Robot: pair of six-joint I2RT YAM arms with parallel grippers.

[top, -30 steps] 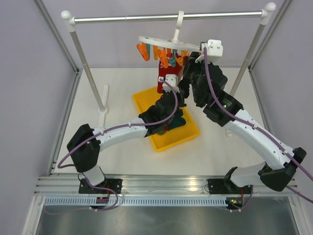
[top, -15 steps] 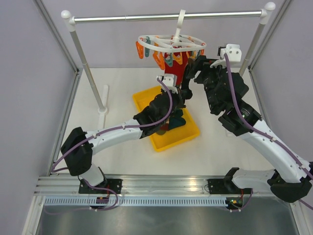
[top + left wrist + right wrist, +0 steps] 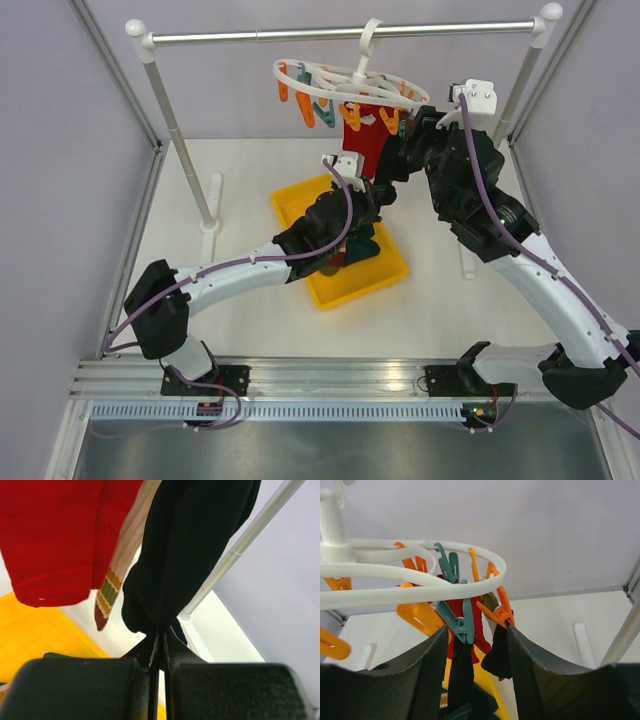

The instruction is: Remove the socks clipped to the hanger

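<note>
The socks (image 3: 372,132), at twelve o'clock from the yellow tray (image 3: 335,290), hang from the hanger (image 3: 415,575). I judge them light, soft and stretchy. My left gripper (image 3: 157,662) is clamped on the lower end of the black sock (image 3: 190,545). My right gripper (image 3: 476,645) stands apart in front of a teal clip (image 3: 462,625).

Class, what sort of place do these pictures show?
Likely a robotics test cell staged as a laundry corner: two robot arms at a table, a clip hanger with socks on a metal rail, a yellow tray below.
</note>
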